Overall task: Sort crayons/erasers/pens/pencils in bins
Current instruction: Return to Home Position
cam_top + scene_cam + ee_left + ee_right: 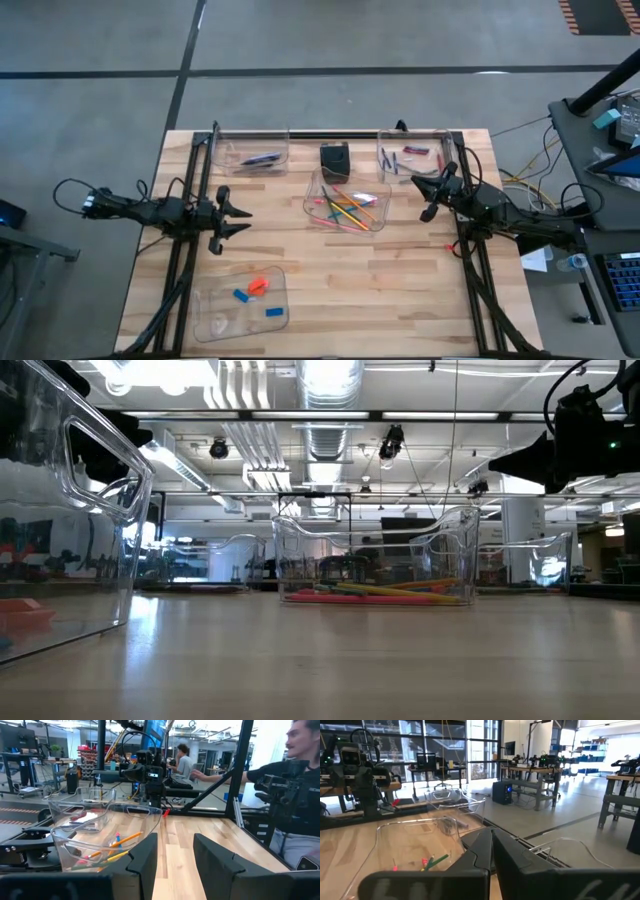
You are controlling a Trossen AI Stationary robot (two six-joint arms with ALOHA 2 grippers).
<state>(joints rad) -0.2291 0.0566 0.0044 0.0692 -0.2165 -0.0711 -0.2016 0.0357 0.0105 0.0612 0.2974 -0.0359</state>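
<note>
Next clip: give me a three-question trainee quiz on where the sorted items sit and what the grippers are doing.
1. True or false: the left gripper holds a pencil.
2. Which bin holds the erasers? A) centre bin B) near-left bin C) far-right bin
3. Fill in: the small black box stands just beyond the bin holding the ____.

Key: 1. False; its fingers are open and empty, and the right gripper is shut, holding nothing. 2. B. 3. pencils.
</note>
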